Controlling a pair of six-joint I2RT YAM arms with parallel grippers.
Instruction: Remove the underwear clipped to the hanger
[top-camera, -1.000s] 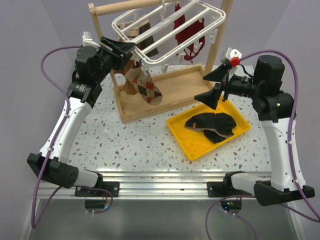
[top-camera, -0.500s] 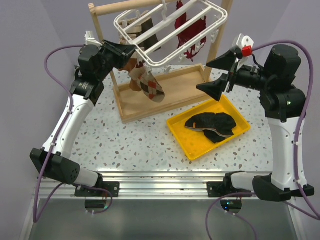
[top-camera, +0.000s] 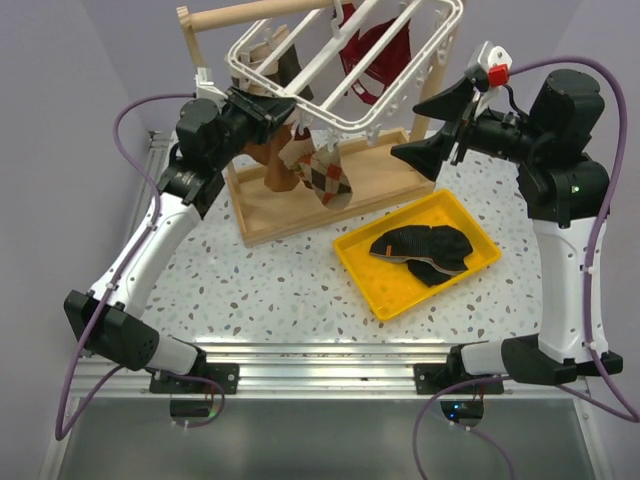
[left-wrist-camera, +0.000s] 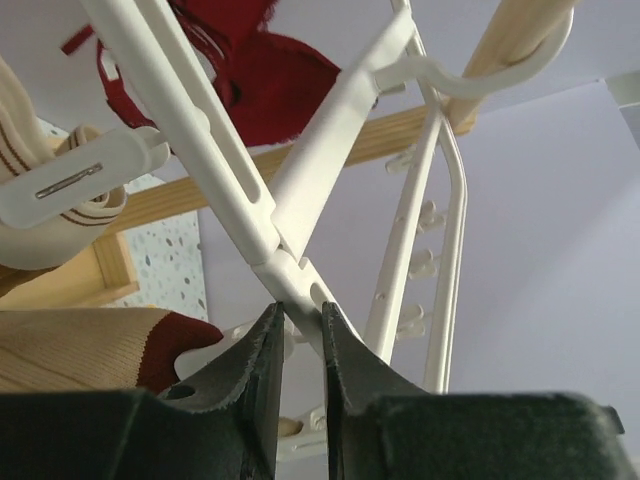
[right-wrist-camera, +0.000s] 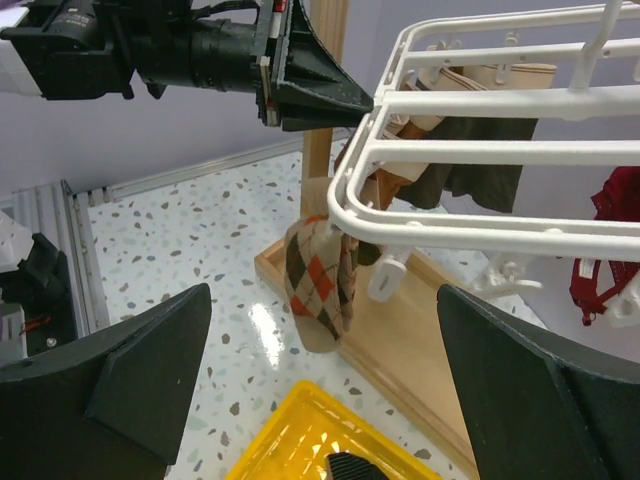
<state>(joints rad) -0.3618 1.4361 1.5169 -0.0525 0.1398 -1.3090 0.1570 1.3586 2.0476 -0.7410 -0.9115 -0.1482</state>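
The white hanger (top-camera: 345, 60) hangs tilted from the wooden stand. My left gripper (top-camera: 288, 108) is shut on its near-left edge; in the left wrist view the jaws (left-wrist-camera: 297, 312) pinch a white hanger bar (left-wrist-camera: 240, 190). A dark underwear piece (top-camera: 293, 78) with a beige waistband is clipped at the hanger's back left, and it also shows in the right wrist view (right-wrist-camera: 490, 172). Black underwear (top-camera: 425, 248) lies in the yellow tray (top-camera: 365, 275). My right gripper (top-camera: 403, 130) is open and empty, to the right of the hanger, apart from it; in its own view (right-wrist-camera: 322, 292) it faces the hanger (right-wrist-camera: 480, 152).
Argyle socks (top-camera: 325, 175) and a red bra (top-camera: 362, 75) also hang from the hanger. The wooden stand (top-camera: 300, 205) has a tray-like base behind the yellow tray. Its upright post (top-camera: 437, 70) stands close to my right gripper.
My left gripper has moved right with the hanger edge, tilting the rack and swinging the socks right. My right gripper has risen and shifted toward the hanger, still open.
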